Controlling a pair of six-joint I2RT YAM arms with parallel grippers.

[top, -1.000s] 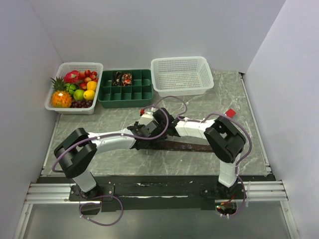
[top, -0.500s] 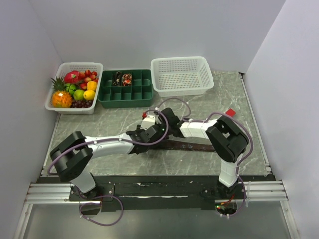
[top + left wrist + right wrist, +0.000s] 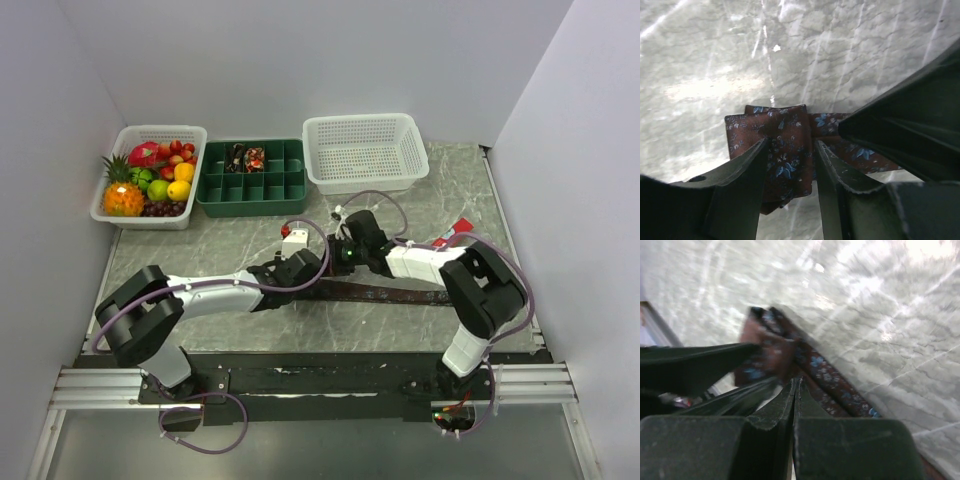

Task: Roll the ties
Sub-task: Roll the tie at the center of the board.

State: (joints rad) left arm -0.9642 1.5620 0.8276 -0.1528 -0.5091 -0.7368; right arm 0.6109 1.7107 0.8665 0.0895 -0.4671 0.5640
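A dark brown tie [image 3: 392,293] with small blue flowers lies flat along the middle of the marble table, its left end folded over into a short roll. My left gripper [image 3: 298,272] is closing over that folded end [image 3: 777,127], the fabric reaching out past the left finger. My right gripper [image 3: 342,256] comes in from the right, shut, its tips [image 3: 796,382] raised above the tie [image 3: 832,380] just beside the fold, with nothing seen between them. Two rolled ties [image 3: 246,157] sit in the green tray.
The green compartment tray [image 3: 270,188] stands at the back centre. On its left is a white basket of fruit [image 3: 150,178], on its right an empty white basket [image 3: 365,150]. A small red bar [image 3: 459,228] lies behind my right arm.
My right arm has swung to the right, and its gripper has shifted right along the tie. My left gripper has followed a little right and toward the near edge, still on the folded end.
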